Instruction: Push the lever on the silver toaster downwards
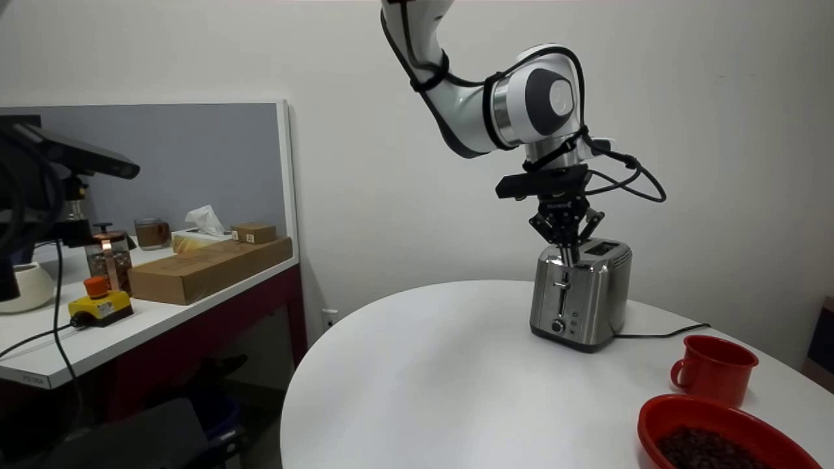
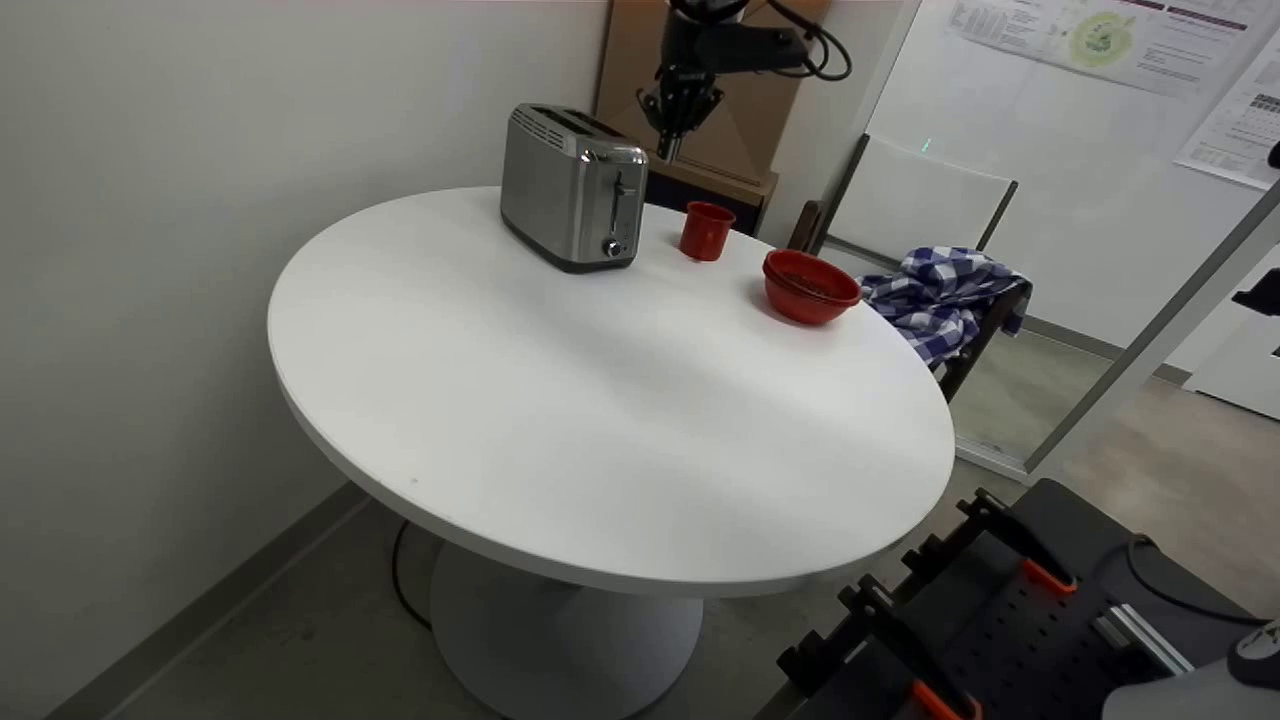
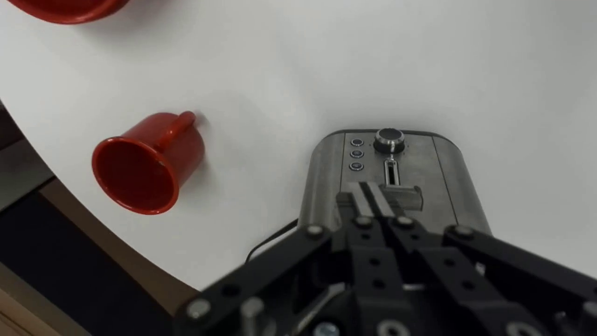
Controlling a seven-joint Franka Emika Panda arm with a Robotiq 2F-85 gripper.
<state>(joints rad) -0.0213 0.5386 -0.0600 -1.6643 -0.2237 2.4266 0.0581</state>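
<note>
The silver toaster [image 1: 583, 306] stands upright on the white round table, and it shows in both exterior views [image 2: 570, 190]. Its lever [image 2: 624, 189] sits near the top of the slot on the front face, above the round knob. My gripper [image 1: 569, 260] is shut and empty, pointing down. In an exterior view the fingertips [image 2: 669, 156] are a little higher than the lever, with a visible gap from the toaster. In the wrist view the fingertips [image 3: 368, 185] overlap the left part of the lever [image 3: 411, 198] and hide it. I see no contact.
A red mug [image 1: 713, 371] stands near the toaster, and a red bowl [image 2: 810, 290] with dark contents is farther along the table edge. The toaster's black cord [image 1: 664, 335] runs over the table. A wall is behind the toaster.
</note>
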